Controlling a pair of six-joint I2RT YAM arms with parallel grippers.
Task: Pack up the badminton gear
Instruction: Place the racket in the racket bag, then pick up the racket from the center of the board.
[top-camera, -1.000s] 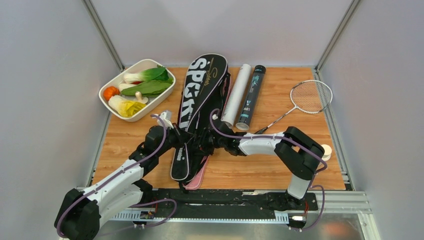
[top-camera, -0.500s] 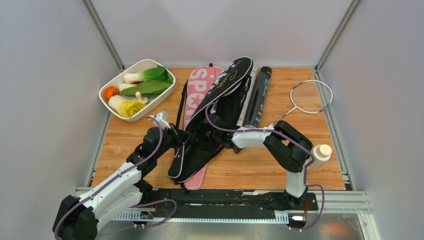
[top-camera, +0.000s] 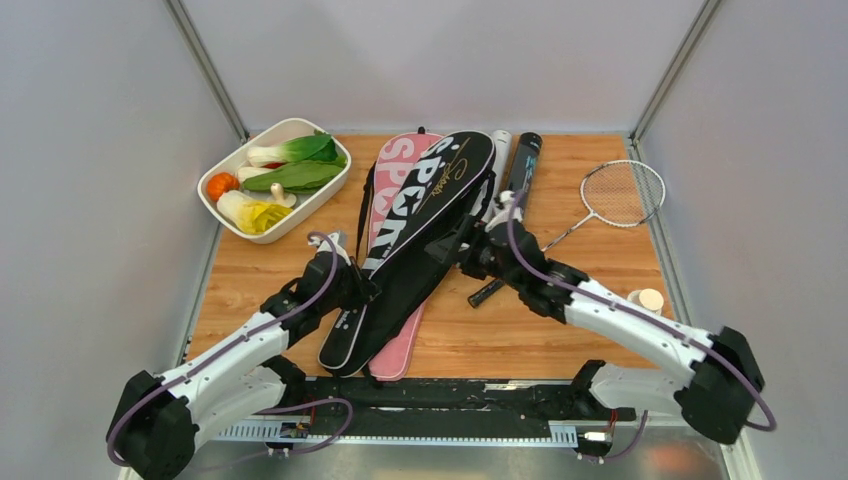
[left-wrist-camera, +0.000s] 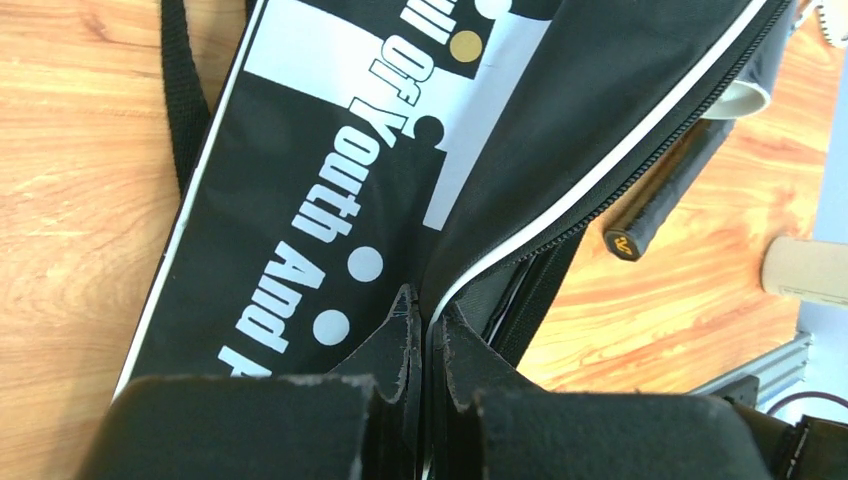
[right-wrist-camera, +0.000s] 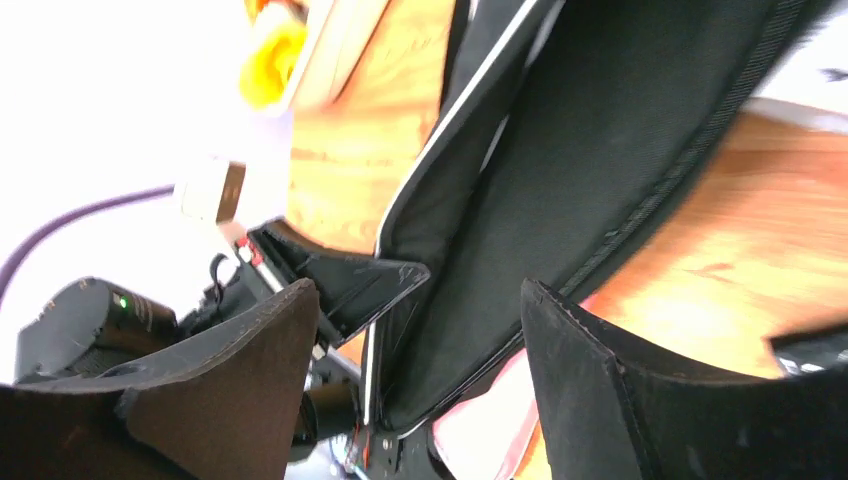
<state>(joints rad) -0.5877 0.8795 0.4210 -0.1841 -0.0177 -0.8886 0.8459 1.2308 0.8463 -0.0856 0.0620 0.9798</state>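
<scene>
Two covers overlap mid-table: your left gripper (left-wrist-camera: 425, 335) pinches the edge of the black racket-shaped fabric "SPORT" cover (top-camera: 430, 215) lying across the pink racket-shaped cover (top-camera: 392, 175); your right gripper (right-wrist-camera: 415, 295) gapes wide, empty.

The black cover (top-camera: 410, 270) is lettered and piped in white (dots run beside the text). White lettering is borne by the pink cover (top-camera: 390, 180). The black tube (top-camera: 525, 160) is marked, seemingly, in teal. The table (top-camera: 240, 260) is grained orange-brown.

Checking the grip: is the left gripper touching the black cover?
Touching. Left wrist view shows the left gripper pinched shut on the black cover at its white-piped edge.
</scene>
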